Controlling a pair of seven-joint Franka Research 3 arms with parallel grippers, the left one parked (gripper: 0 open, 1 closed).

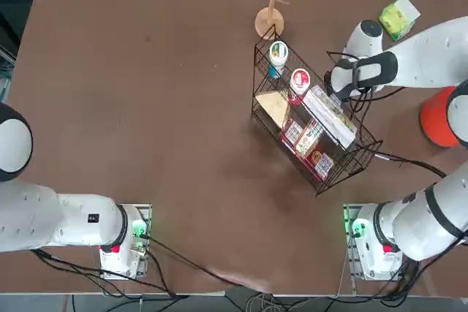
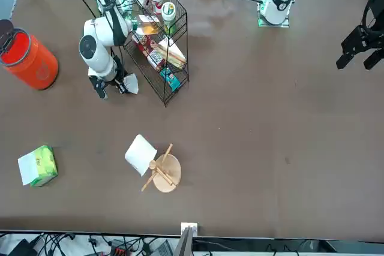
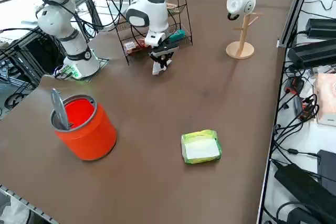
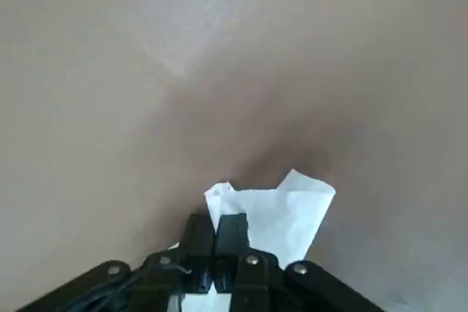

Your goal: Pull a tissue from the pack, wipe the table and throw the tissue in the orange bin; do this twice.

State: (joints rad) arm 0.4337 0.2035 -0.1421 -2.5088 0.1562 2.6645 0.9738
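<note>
- While the tissue packet sits upright on the dark brown tabletop, white tissue showing at its opening, a separate tissue is already out, and that one is the star right now!
- The right gripper has its two fingers pinched narrow on that tissue, with a loose white flap spreading past the tips.
- Wiping looks like the step in hand: the tissue hangs low by the tabletop, though whether it touches, I can't tell. Which of the two rounds we're on, these views don't settle either.
- Next up, I'd call for a light, level press and a short sweep, grip kept snug so the flap doesn't slip or fold under; then it's over to the orange bin, lid raised, mouth open.
- Watch that edge! The black wire basket is just beside the gripper, so a stroke that way could snag the tissue or knock the wires.
- Better room lies on the basket's other side from its bottles and boxes, out over bare brown surface towards the packet.
- Farther out, the wooden stand with its white mug is well apart from the bin; a wide swing should respect it.
</note>
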